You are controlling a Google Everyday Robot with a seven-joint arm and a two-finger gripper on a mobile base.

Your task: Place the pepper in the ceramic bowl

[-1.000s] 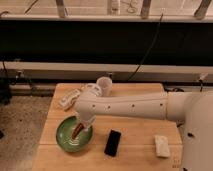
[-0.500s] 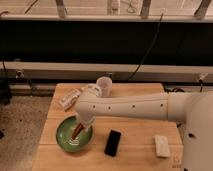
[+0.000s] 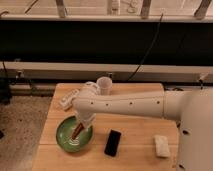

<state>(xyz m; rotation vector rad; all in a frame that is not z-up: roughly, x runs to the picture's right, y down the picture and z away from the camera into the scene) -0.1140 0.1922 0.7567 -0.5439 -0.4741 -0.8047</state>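
In the camera view I'm seeing the pincer (image 3: 81, 125) hanging over the green bowl (image 3: 64, 131), closed on the pepper (image 3: 77, 134), whose long axis is slanting down and left from the fingers with its lower end inside the bowl, so I'm judging the coming move as a simple release. Around it on the table (image 3: 135, 145), a black phone (image 3: 113, 142) is lying just right of the bowl, a white cup (image 3: 104, 85) and a white strip (image 3: 67, 98) are sitting behind, a pale sponge (image 3: 161, 145) is resting well apart, and nothing is standing in the way.

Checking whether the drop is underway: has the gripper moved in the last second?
Barely, if at all. The gripper hangs over the green bowl with the pepper at its tip, in the same place relative to the black phone.
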